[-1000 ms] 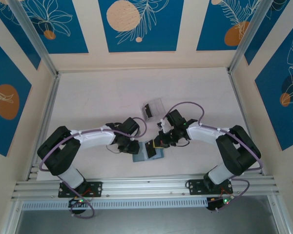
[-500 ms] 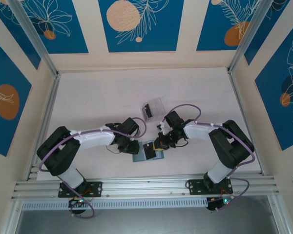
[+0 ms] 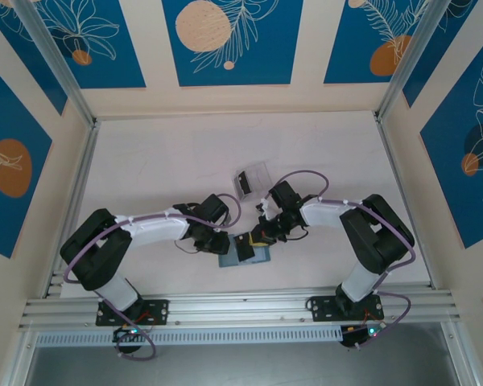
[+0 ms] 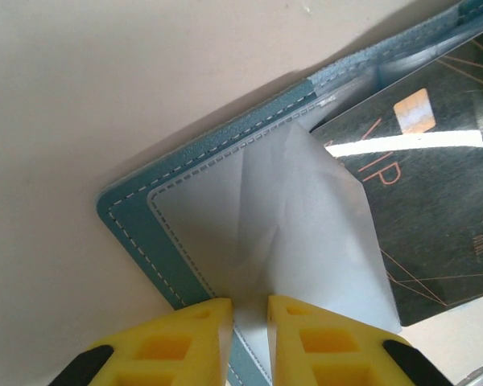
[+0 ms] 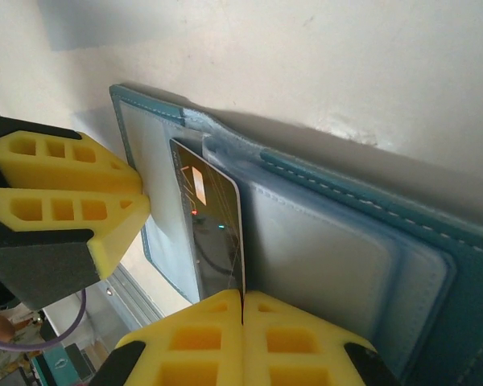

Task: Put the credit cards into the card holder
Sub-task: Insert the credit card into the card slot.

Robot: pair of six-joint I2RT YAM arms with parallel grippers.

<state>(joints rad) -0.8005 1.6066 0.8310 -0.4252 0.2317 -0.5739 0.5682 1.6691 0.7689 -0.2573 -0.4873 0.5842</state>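
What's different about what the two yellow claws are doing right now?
The left gripper is part open at a translucent pocket flap of the card holder; the right gripper pinches a dark credit card. The left gripper holds nothing yet; the right gripper's catch is flat, with a corner under that flap. Only the right gripper is shut on something thin.

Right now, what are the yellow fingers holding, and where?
Right fingers: thin dark card, by its end. Left fingers: nothing yet, part open at the teal wallet's edge.
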